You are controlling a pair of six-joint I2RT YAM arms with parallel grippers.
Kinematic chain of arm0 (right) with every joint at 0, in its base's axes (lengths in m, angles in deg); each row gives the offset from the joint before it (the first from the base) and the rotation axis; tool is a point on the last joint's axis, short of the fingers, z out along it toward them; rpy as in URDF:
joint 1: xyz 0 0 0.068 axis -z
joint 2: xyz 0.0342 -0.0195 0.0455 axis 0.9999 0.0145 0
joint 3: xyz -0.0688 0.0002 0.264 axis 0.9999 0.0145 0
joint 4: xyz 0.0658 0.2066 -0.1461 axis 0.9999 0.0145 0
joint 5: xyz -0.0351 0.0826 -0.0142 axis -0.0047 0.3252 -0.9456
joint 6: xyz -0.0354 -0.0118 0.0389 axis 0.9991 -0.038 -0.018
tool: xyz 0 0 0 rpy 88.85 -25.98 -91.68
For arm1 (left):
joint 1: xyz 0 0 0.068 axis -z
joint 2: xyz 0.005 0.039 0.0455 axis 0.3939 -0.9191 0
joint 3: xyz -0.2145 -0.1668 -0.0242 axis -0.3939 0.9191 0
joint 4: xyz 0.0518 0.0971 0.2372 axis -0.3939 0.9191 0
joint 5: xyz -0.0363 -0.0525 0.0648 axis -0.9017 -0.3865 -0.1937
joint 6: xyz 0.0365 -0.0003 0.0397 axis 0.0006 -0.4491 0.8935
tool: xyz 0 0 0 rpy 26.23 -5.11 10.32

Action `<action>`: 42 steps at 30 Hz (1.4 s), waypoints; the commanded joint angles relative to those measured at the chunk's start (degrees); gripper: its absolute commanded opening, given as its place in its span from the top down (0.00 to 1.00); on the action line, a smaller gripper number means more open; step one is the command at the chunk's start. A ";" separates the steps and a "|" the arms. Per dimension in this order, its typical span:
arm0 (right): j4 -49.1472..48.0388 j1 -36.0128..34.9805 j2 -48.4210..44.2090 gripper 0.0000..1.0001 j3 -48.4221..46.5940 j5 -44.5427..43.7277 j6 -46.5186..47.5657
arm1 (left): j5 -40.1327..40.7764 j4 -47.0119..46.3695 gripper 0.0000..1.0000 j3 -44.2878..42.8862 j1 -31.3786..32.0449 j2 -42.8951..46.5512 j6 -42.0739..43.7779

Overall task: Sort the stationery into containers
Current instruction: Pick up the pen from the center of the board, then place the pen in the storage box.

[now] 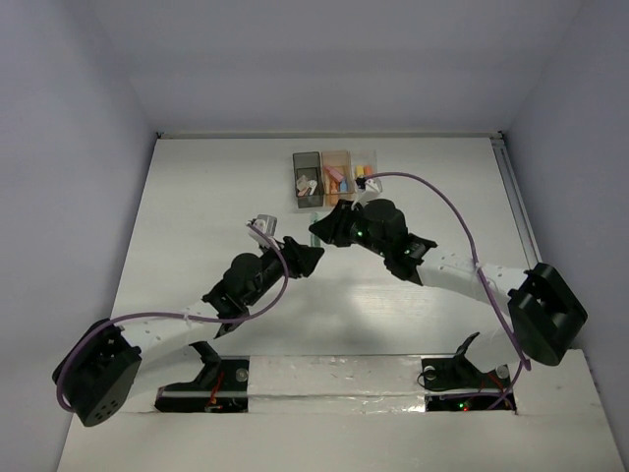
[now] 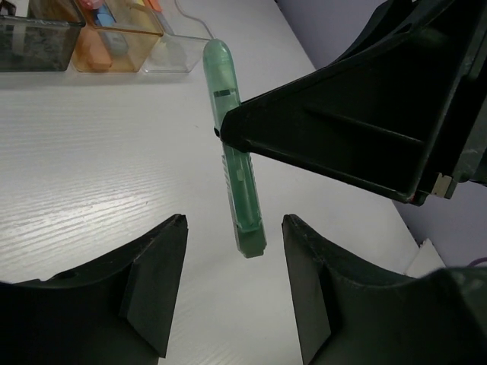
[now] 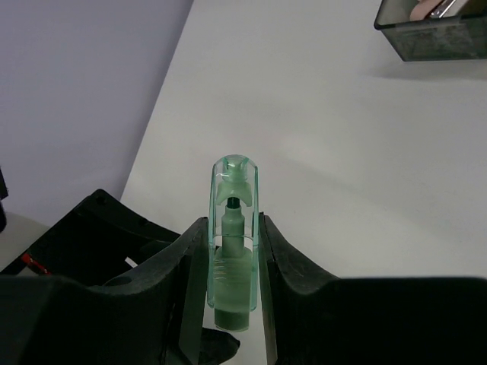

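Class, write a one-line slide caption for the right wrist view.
The right gripper pinches a green marker, cap outward over the white table, a dark bin in the far corner.

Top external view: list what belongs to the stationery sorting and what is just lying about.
Job:
mint green marker, held in the right pincer
dark grey bin
orange bin
clear bin
sorted stationery in the bins

Not the job:
purple cable on the right arm
white mounting board at the arm bases

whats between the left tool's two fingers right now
The lower end of the mint green marker, gripped by the right tool, with gaps on both sides; the left wrist view shows it.
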 commanded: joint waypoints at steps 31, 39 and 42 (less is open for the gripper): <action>-1.87 -2.71 -1.18 0.26 -4.18 -6.35 2.73 | 0.90 -3.13 1.00 -0.83 1.98 0.55 -0.15; -0.20 -2.71 0.58 0.33 -7.96 -8.72 4.14 | 1.08 -2.60 1.00 -0.39 3.03 0.99 -0.32; 1.03 -2.71 1.02 0.38 -8.84 -9.16 4.40 | 1.52 -2.52 1.00 -0.04 3.04 1.52 -0.41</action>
